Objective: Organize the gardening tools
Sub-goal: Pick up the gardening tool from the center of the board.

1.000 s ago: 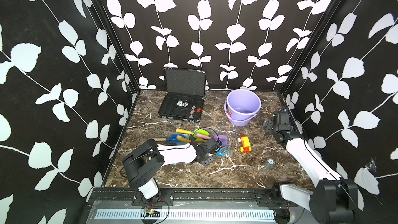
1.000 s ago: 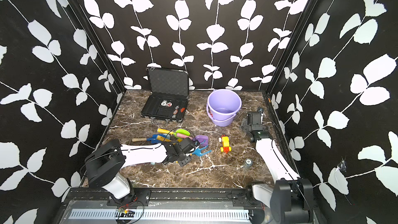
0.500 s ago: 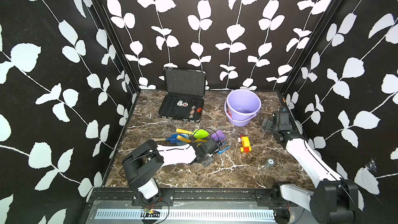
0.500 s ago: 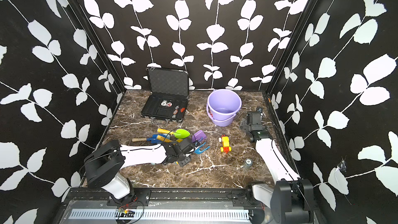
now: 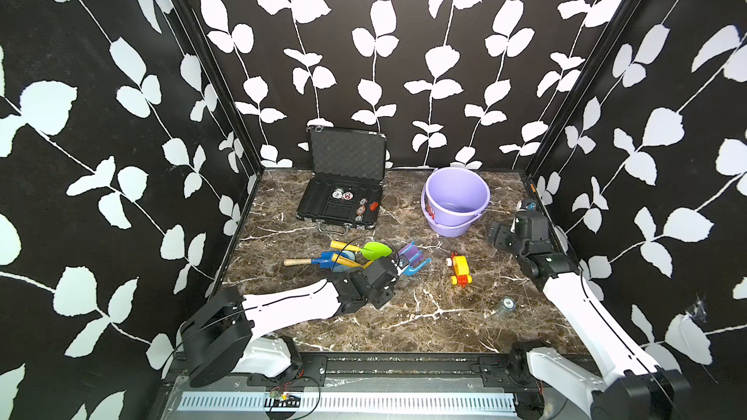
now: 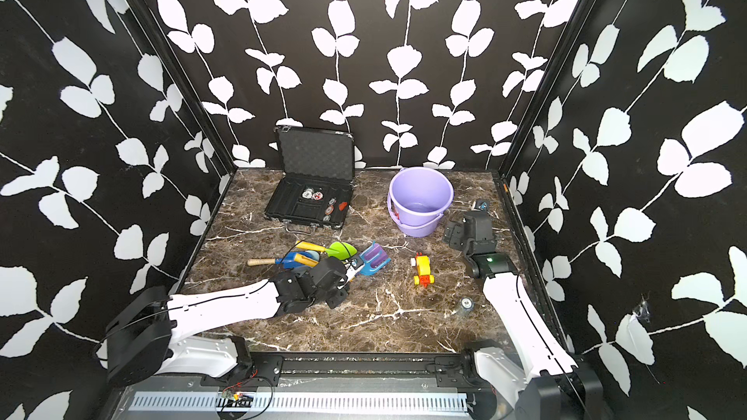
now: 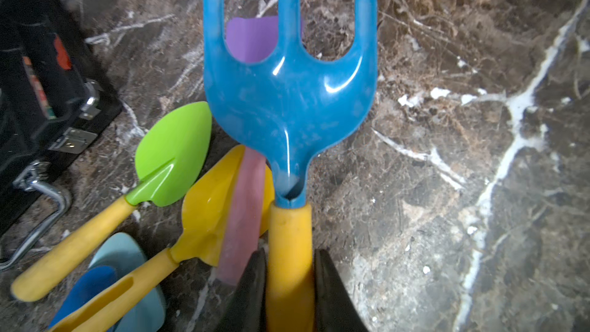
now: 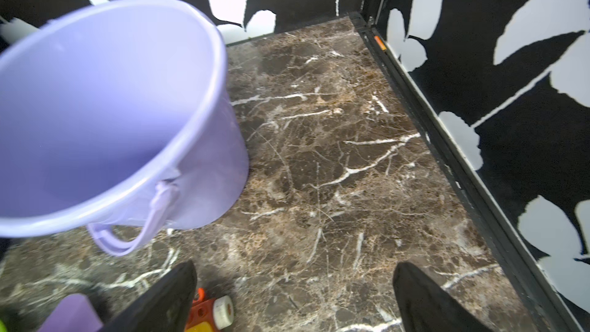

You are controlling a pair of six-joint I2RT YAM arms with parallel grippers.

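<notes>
My left gripper point(image 7: 289, 257) is shut on the yellow handle of the blue three-pronged fork point(image 7: 287, 91), seen in both top views point(image 5: 418, 267) point(image 6: 368, 267). The fork's head lies over the purple shovel point(image 7: 250, 39) point(image 5: 408, 254), whose pink handle point(image 7: 244, 212) runs beside my fingers. To its left the green shovel point(image 7: 174, 151) point(image 5: 376, 251), yellow shovel point(image 7: 210, 199), light-blue shovel point(image 5: 348, 255) and blue shovel point(image 5: 323, 261) lie in a loose heap. My right gripper point(image 8: 293, 295) point(image 5: 501, 234) stands open and holds nothing, beside the purple bucket point(image 8: 105, 106) point(image 5: 456, 200).
An open black case point(image 5: 343, 200) with round chips sits at the back left. A yellow-and-red toy vehicle point(image 5: 461, 270) stands right of the fork. A small clear jar point(image 5: 505, 305) lies near the front right. Black walls close in three sides.
My left gripper has closed a little tighter on the fork handle and the fork's head has risen slightly over the purple shovel. The right arm has risen and turned a little.
</notes>
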